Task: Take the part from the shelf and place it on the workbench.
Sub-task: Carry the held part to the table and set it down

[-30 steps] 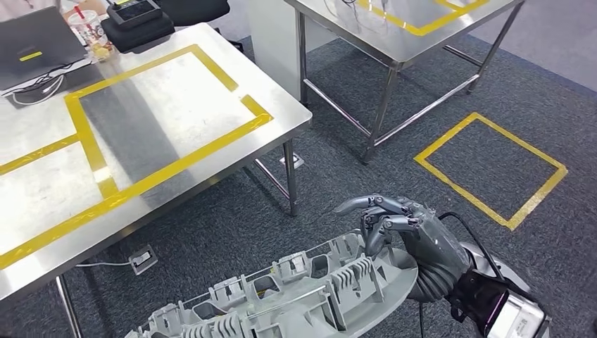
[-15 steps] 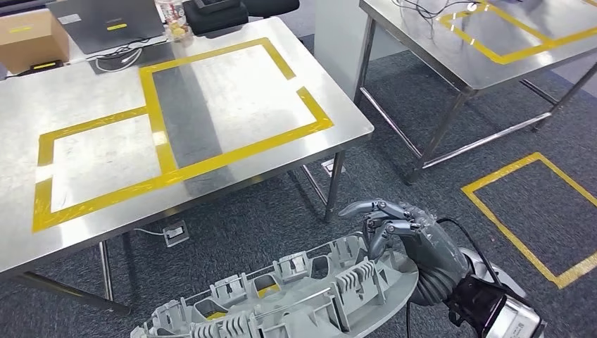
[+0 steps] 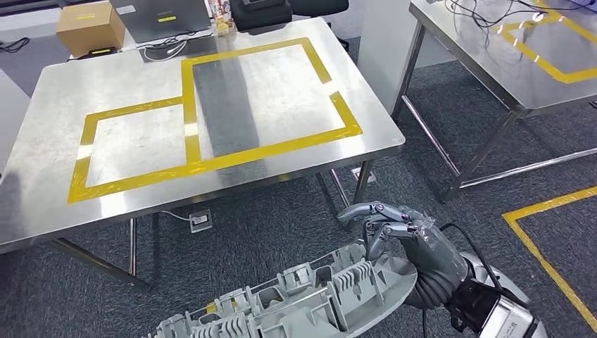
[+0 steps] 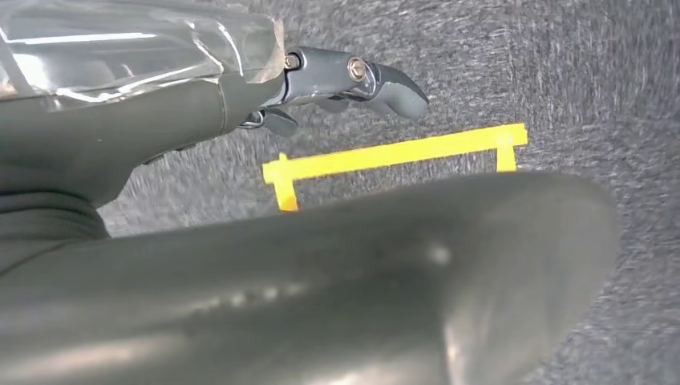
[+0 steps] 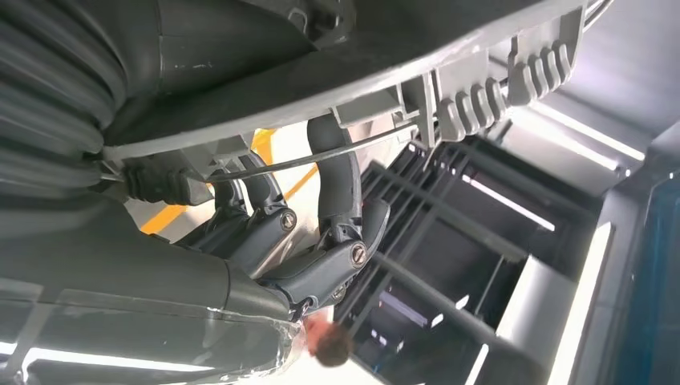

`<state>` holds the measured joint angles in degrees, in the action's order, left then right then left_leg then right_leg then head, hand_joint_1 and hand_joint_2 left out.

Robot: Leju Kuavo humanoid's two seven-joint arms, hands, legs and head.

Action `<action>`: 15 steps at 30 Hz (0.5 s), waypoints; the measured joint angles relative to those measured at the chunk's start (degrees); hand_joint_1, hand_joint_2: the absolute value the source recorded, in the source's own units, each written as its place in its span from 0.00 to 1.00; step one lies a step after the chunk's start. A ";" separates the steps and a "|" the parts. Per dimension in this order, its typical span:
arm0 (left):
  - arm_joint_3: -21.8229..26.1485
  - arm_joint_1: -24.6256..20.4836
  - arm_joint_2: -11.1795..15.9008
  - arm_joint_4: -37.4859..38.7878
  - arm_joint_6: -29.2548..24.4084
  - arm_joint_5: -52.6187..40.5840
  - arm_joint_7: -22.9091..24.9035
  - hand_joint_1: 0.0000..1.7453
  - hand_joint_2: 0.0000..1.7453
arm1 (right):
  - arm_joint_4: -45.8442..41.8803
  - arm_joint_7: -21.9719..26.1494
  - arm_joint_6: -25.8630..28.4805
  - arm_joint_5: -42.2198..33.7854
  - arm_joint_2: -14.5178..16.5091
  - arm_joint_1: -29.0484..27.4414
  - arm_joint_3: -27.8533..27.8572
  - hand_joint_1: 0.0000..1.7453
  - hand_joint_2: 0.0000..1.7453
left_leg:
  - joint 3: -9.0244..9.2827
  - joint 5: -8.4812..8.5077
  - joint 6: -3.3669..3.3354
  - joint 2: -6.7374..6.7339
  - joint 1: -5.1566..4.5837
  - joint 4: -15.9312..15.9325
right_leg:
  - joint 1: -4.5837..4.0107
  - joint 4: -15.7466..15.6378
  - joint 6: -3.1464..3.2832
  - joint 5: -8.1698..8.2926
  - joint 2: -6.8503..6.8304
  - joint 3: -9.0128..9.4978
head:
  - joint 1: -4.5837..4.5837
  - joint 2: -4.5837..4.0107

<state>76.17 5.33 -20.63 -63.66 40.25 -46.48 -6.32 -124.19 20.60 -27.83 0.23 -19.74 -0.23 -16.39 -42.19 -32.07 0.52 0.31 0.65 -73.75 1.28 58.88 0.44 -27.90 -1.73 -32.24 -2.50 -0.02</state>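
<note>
Right hand (image 3: 398, 236) is clamped on the part's (image 3: 310, 299) right end, left hand's (image 4: 353, 80) grasp unclear; the bench (image 3: 42, 204) lies at 11 o'clock, its long edge roughly parallel with the part.

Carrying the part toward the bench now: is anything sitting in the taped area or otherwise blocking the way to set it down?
Nothing visible blocks it. The right hand holds the grey part above the carpet, and the workbench top inside the yellow tape outline is bare. The cardboard box and laptop sit at the far edge, outside the outline.
</note>
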 joint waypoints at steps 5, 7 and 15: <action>1.44 -0.90 -0.02 0.90 -0.43 -0.17 -0.60 0.00 0.00 | 0.01 -0.13 -0.68 -0.01 0.31 0.53 -0.11 1.00 1.00 | 4.97 6.14 -1.48 -3.08 -0.80 10.34 | -0.90 -0.03 0.26 -0.89 -3.29 0.96 | 0.05 0.00; 1.72 -1.38 0.01 1.08 -0.63 -0.20 -0.75 0.00 0.00 | 0.02 -0.16 -0.71 -0.02 0.46 0.89 -0.14 1.00 1.00 | 6.63 6.73 -2.24 -5.07 -1.65 13.89 | -1.21 -0.11 -0.08 -1.19 -4.48 1.19 | 0.05 0.00; 3.14 -2.85 0.07 2.43 -0.28 -1.40 -3.27 0.00 0.00 | 0.03 -0.92 -0.87 0.23 0.71 1.53 -0.19 1.00 1.00 | 7.82 7.76 -3.47 1.11 -0.76 16.26 | -0.72 13.45 -0.57 -6.99 1.01 -5.44 | 0.57 0.00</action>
<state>79.31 2.48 -20.56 -61.23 39.98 -47.88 -9.59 -124.16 19.68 -28.70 0.46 -19.03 1.30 -16.58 -34.37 -24.31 -2.95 1.42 -0.11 -57.49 0.56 72.33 -0.13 -34.89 -0.72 -37.68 -1.92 -0.02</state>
